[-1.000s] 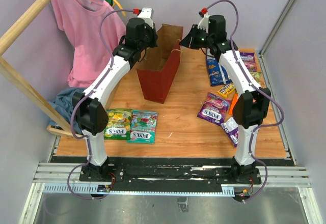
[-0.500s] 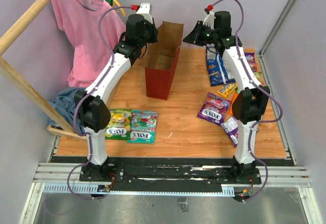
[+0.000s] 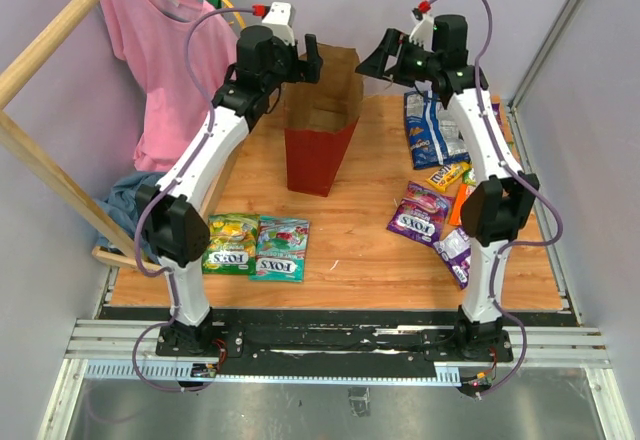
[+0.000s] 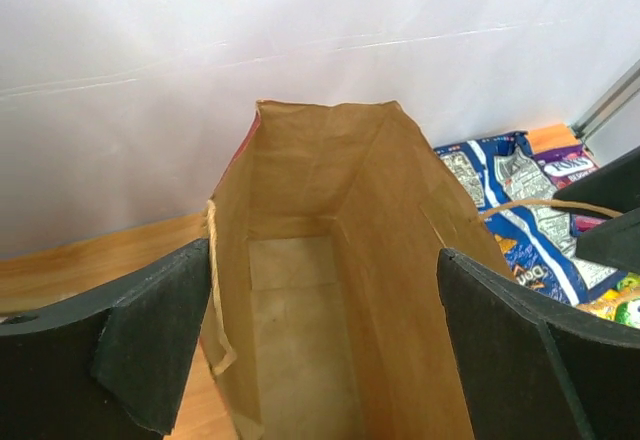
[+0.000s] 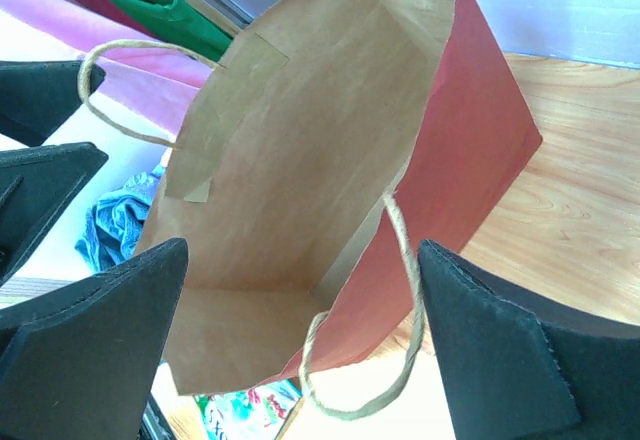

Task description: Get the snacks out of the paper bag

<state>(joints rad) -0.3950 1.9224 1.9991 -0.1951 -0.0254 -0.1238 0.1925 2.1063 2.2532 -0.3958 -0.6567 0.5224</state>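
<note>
Top external: paper bag [image 3: 320, 160] upright, snacks [image 3: 420, 212] lying around it.

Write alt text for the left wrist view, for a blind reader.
Looking down into the open paper bag, brown inside, no packets on its visible floor. The left gripper stands open, its black fingers either side of the bag. A blue-white snack packet lies on the wooden table to the right.
</note>
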